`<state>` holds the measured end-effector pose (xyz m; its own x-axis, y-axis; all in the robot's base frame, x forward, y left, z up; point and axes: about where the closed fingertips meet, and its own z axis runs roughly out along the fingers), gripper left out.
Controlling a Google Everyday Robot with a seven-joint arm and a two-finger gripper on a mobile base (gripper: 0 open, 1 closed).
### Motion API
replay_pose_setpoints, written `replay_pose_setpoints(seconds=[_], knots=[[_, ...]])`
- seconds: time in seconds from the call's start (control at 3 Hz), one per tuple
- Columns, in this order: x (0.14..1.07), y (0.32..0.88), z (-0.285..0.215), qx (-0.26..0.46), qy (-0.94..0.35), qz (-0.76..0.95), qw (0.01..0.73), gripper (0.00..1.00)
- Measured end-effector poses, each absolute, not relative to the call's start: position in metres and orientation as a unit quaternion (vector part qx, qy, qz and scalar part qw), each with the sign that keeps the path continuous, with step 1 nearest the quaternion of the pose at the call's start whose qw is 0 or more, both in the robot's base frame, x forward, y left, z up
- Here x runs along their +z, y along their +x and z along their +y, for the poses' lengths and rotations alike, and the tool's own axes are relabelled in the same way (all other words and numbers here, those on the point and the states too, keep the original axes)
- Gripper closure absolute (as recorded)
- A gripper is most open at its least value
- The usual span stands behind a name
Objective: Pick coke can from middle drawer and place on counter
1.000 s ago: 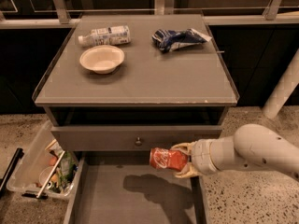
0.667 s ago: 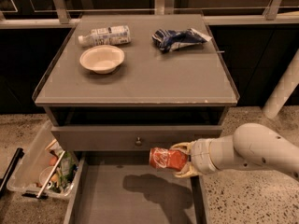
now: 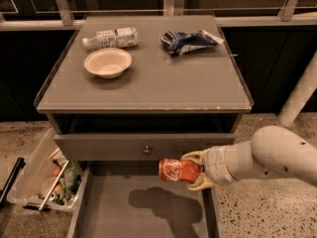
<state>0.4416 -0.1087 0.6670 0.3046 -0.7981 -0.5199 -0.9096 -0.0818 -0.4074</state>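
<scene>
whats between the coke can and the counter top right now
Camera view: the gripper holds the coke can above the middle drawer; between can and counter sit the knobbed grey drawer front and a dark recess.

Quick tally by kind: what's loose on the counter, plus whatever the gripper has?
plastic bottle: 1, lying on the counter
bowl: 1, on the counter
blue snack bag: 1, on the counter
coke can: 1, held sideways in the gripper above the open middle drawer
Total: 4
</scene>
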Motion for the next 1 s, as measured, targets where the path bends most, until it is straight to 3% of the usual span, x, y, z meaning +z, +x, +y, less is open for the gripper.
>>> replay_pose_setpoints(seconds=[1.0], knots=[[0.828,0.469,-0.119,0.059,-0.780,0.514,0.352,1.00]])
